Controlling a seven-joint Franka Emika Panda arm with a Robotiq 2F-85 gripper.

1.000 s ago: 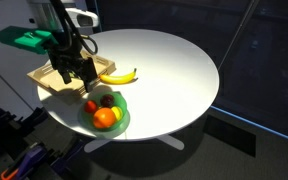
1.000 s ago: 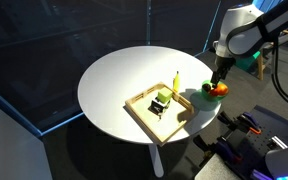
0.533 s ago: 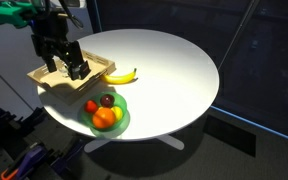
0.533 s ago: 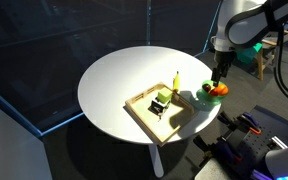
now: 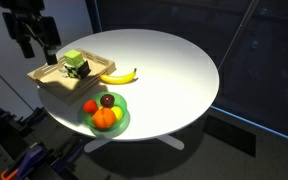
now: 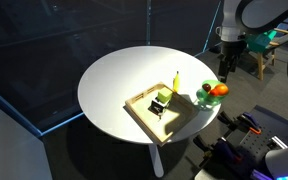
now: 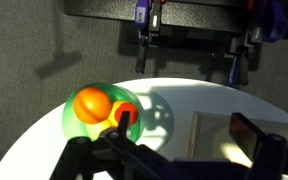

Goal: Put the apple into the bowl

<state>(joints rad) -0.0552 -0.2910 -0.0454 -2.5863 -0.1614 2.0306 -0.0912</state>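
The red apple (image 5: 90,106) lies inside the green bowl (image 5: 123,124), near its rim, beside an orange, a maroon fruit and a yellow piece. In the wrist view the apple (image 7: 125,116) shows in the bowl (image 7: 150,112) next to the orange. My gripper (image 5: 34,42) is open and empty, high above the table's edge, near the bowl. It also shows in an exterior view (image 6: 225,66) above the bowl (image 6: 203,97), and in the wrist view (image 7: 183,128).
A light wooden tray (image 5: 48,78) with a small green object (image 5: 75,65) stands beside the bowl. A banana (image 5: 119,75) lies on the round white table (image 5: 174,70). Clamps and dark gear sit past the table's edge.
My gripper has risen and moved a little toward the table's edge. The apple stays in the bowl. The green object in the tray is uncovered.
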